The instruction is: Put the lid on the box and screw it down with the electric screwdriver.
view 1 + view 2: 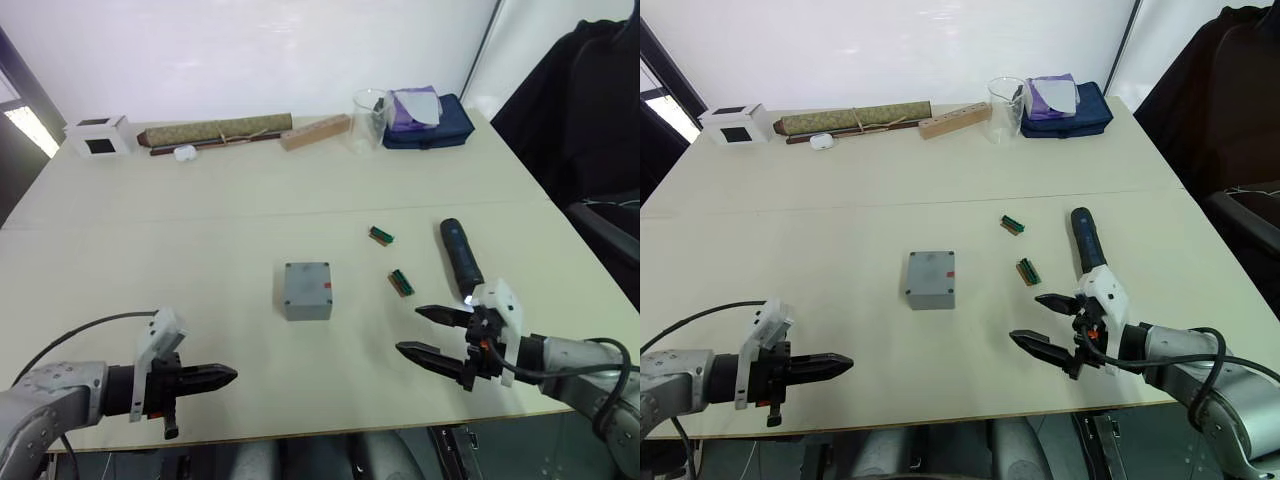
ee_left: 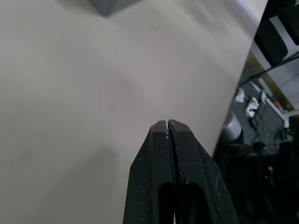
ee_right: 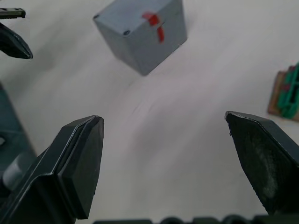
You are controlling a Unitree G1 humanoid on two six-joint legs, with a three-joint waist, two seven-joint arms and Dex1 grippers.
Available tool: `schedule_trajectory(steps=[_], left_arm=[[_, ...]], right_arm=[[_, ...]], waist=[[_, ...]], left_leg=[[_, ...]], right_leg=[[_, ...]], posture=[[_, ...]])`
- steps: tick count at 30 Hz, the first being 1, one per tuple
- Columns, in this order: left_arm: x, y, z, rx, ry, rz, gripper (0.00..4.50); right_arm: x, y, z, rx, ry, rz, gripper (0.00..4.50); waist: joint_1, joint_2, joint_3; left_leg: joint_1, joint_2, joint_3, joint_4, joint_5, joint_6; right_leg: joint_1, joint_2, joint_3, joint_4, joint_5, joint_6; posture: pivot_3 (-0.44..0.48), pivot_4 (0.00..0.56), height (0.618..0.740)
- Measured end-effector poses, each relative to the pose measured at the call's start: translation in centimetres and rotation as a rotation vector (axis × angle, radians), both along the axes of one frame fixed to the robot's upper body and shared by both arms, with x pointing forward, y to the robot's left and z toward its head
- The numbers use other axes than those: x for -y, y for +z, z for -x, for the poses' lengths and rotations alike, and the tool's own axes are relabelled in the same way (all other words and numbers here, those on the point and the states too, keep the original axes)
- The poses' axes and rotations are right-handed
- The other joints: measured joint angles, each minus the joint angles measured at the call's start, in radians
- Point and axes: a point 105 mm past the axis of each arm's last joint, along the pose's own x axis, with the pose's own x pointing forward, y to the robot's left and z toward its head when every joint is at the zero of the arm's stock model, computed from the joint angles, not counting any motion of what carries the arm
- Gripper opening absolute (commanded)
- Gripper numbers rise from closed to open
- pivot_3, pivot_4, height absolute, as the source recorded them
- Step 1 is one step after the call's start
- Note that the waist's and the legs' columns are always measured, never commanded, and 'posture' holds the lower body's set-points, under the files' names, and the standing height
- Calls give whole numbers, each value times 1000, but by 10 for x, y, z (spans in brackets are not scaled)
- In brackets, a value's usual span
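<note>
Nearest the camera, at the front edge of the table (image 1: 200, 210), the left gripper (image 1: 222, 376) hangs low with its two black fingers pressed together on nothing, while the right gripper (image 1: 423, 331) hovers just above the surface with its fingers spread wide and empty. The box (image 1: 307, 290) sits near the middle of the table, between the two grippers and a little beyond them, and the lid (image 1: 306, 276) already appears to lie on top of it: the top is a closed grey face with small dark screw spots at the corners and a red mark near one edge. So the covering step looks done, and the screwing looks still to do. The electric screwdriver (image 1: 460, 256) lies flat on the table just beyond the right gripper, untouched, its far end pointing away from the robot. Two small green parts (image 1: 401, 281) lie between the box and the screwdriver, close to the path the tool would take. Well apart, along the far edge, stand a white cube (image 1: 100, 136), a rolled olive mat (image 1: 215, 131), a wooden block (image 1: 315, 131), a clear cup (image 1: 369, 119) and a dark blue pouch (image 1: 432, 122); none of them is in the way.
</note>
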Motion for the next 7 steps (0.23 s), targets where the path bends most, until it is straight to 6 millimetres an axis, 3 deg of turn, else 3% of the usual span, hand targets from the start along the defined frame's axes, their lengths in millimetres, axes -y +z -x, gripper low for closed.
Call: schedule_trajectory(steps=[7], left_arm=[[8,3,0,30,17,32,0]], right_arm=[[-1,-7,8,-50,39,14,4467]], waist=[[1,0,0]], left_leg=[[0,0,0,0,0,0]], right_leg=[[0,0,0,0,0,0]], posture=[[0,150,740]])
